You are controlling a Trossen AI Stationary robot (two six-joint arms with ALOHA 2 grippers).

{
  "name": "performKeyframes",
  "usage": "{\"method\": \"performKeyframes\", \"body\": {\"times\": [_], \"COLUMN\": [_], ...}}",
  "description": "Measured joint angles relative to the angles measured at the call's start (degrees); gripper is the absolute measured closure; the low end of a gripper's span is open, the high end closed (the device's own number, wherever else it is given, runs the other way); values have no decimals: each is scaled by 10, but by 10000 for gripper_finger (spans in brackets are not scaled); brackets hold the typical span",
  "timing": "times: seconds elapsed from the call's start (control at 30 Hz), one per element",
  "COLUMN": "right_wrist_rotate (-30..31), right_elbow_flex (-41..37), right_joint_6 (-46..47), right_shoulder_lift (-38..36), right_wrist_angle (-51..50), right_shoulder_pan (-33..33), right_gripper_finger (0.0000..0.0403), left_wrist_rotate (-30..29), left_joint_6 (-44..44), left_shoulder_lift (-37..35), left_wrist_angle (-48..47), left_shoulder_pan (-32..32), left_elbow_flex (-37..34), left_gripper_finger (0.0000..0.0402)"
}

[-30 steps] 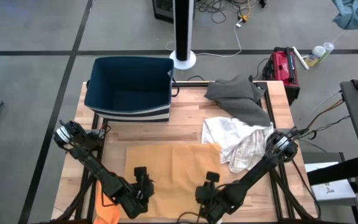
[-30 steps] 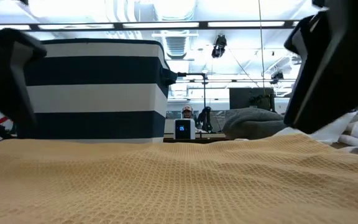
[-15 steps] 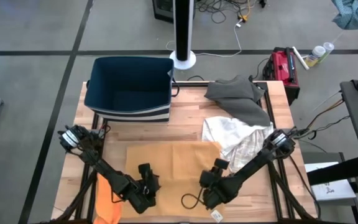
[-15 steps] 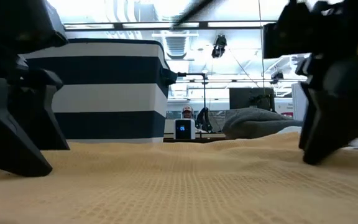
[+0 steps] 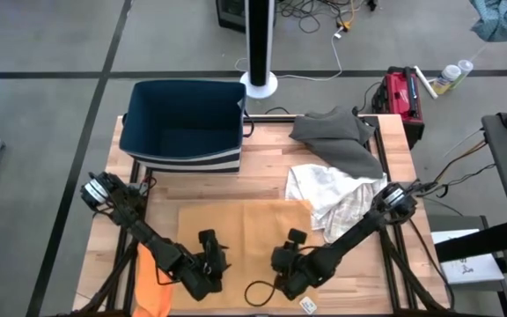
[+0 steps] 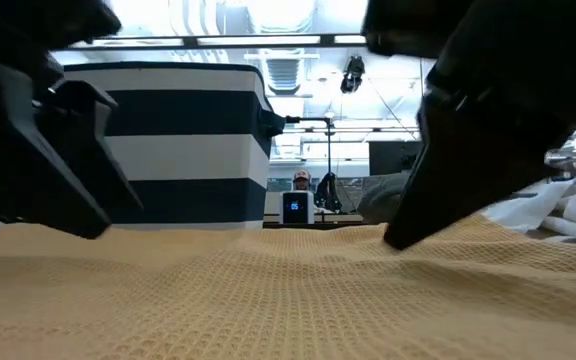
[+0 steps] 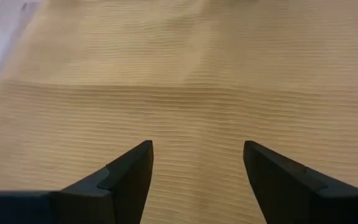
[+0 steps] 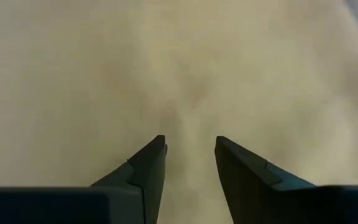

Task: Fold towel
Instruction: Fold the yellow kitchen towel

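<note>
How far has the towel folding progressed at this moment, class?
Done: the tan towel lies spread flat on the table. In hand: the left tool and right tool hang open over its middle, gripping nothing. Left: grasping and every fold.

Towel (image 5: 245, 231) lies before the bin (image 5: 183, 123), beside cloths (image 5: 337, 198).

My two grippers, the left gripper (image 5: 211, 249) and the right gripper (image 5: 290, 247), sit low over the tan towel (image 5: 245, 224), with open cloth between them. Behind my left side the striped bin (image 5: 183, 128) walls off the far table. On my right the white cloth heap (image 5: 337, 198) crowds the towel's edge, the grey cloth (image 5: 333, 132) beyond it.
</note>
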Motion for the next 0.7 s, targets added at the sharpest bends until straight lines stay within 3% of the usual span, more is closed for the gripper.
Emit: {"method": "performKeyframes", "body": {"times": [0.3, 0.57, 0.7], "right_wrist_rotate": [19, 17, 34], "right_elbow_flex": [-10, -10, -7], "right_joint_6": [-10, -20, -24], "right_shoulder_lift": [24, 20, 20], "right_wrist_angle": [26, 6, 4], "right_shoulder_pan": [-36, -36, -33], "right_gripper_finger": [268, 277, 274], "left_wrist_rotate": [0, 45, 40], "left_joint_6": [-65, -17, -23], "left_shoulder_lift": [-15, -69, -106], "left_wrist_angle": [8, -21, -58], "left_shoulder_pan": [43, 34, 35], "left_elbow_flex": [-80, -78, -78], "left_gripper_finger": [185, 187, 186]}}
